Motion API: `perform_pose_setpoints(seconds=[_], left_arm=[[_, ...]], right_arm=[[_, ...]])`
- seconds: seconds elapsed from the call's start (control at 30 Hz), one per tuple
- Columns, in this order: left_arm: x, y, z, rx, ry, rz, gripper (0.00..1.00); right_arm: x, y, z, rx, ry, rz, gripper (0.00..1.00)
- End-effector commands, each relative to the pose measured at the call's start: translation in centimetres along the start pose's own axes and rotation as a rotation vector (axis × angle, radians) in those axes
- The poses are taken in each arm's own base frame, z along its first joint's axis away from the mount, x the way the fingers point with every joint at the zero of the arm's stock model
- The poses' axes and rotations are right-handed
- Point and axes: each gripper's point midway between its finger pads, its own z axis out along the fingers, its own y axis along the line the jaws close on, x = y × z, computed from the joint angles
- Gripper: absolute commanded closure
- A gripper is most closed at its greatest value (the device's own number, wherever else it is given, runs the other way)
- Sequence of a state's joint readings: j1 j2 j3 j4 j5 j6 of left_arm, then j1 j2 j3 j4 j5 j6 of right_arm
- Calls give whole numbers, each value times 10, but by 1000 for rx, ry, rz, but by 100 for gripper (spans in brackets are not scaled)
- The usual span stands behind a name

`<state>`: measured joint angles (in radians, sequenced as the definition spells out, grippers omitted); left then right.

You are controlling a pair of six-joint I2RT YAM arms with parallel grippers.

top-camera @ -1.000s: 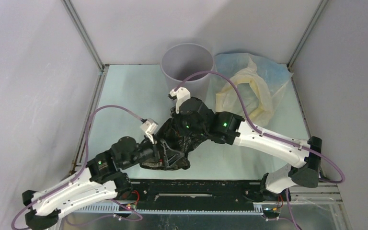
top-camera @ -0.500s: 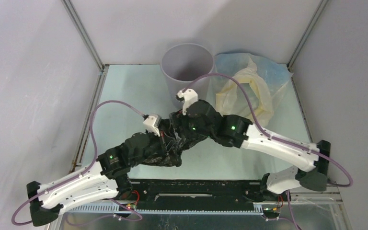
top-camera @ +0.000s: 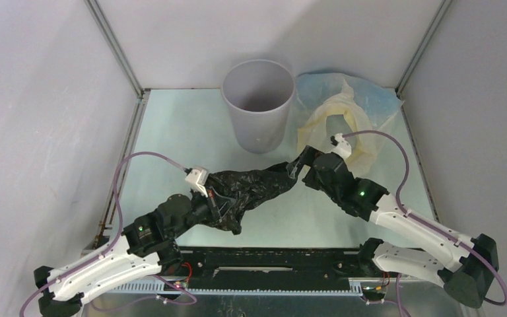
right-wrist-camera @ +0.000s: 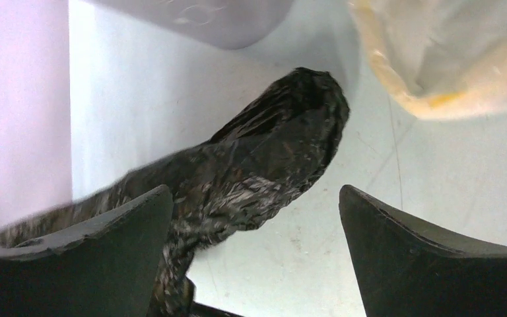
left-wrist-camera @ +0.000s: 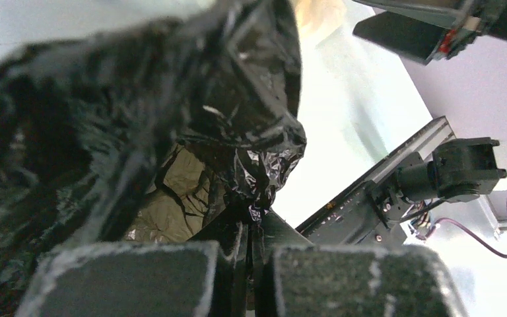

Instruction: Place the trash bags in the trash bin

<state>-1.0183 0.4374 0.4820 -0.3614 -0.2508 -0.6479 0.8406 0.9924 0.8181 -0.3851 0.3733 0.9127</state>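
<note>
- The black bag (top-camera: 251, 188) is held above the counter (top-camera: 185, 132), outside the bin (top-camera: 259, 125). It now makes one long crinkled strip running from 8 o'clock to 2 o'clock, where a second ago it was a tight bunch under both arms.
- The bin stands upright at 12 o'clock from the bag, near it but apart, and nothing black shows inside its mouth.
- The grip has changed sides. The left pincer (top-camera: 216, 198), spread a second ago, is now pressed together on the bag's 8 o'clock end. Its wrist view shows glossy black plastic caught between the closed fingers (left-wrist-camera: 119, 277).
- The right pincer (top-camera: 298, 166), which was clamped on the bunch, now stands spread and has drawn back toward 4 o'clock. In its wrist view the bag's free tip (right-wrist-camera: 270, 145) is in the air just ahead of the open jaws, with no finger touching it.
- The yellowish bag (top-camera: 360, 115) sits at 2 o'clock, beside the bin, unmoved and not part of the job.
- My reading is that this is a handover: the left arm alone now carries the bag. The bag must be lifted and swung toward 12 o'clock over the rim. The loose trailing end could drag or hang outside the bin.
</note>
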Motion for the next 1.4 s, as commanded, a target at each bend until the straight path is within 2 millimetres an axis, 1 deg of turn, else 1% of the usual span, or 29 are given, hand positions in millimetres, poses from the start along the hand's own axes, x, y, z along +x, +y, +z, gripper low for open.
perform_pose_setpoints(seconds=[0.0,0.03,0.17,0.27,0.33,0.5,0.57,0.63,0.7,0.73,0.77,0.8,0.83,0.87,0.93,1.03,1.13,1.23,1.27,1.37], left_arm=[[-2,-9,-3,46,-1,-33,100],[-2,-10,-3,50,1,-34,100],[2,-11,-3,59,16,-39,100],[3,-12,-4,59,25,-37,100],[3,-12,-5,60,29,-37,100],[3,-11,-6,58,27,-39,100],[3,-10,-6,52,24,-42,100],[2,-10,-5,49,23,-42,100],[-1,-11,-6,51,19,-41,100],[-3,-11,-7,48,16,-40,100],[-5,-11,-9,43,10,-38,100],[-9,-11,-11,36,3,-34,100],[-12,-10,-13,30,-5,-28,100],[-17,-10,-16,22,-17,-23,100],[-28,-9,-22,3,-41,-9,100],[-53,-13,-37,-5,-95,9,100],[-79,-19,-54,-9,-145,27,100],[-109,-23,-72,-28,-209,48,100],[-120,-24,-78,-38,-236,57,100],[-155,-25,-95,-94,-310,90,100]], right_arm=[[-16,-24,10,149,-137,397,0],[-14,-26,14,162,-139,409,0],[-2,-19,33,152,-103,450,1],[9,-21,47,176,-78,477,3],[17,-27,56,208,-65,489,5],[42,-50,76,284,-28,538,10],[48,-51,83,275,-18,535,15],[51,-47,88,250,-5,503,19],[50,-42,90,225,-7,473,32],[48,-38,90,208,-16,443,42],[45,-35,89,193,-28,426,57],[42,-30,86,175,-39,408,75],[38,-26,84,157,-49,395,89],[33,-23,80,141,-62,385,100],[20,-15,70,104,-92,371,100],[-1,-1,52,58,-134,332,100],[-27,22,32,-24,-179,266,100],[-56,55,8,-118,-224,175,100],[-73,73,-6,-152,-258,147,100],[-106,107,-36,-179,-342,40,100]])
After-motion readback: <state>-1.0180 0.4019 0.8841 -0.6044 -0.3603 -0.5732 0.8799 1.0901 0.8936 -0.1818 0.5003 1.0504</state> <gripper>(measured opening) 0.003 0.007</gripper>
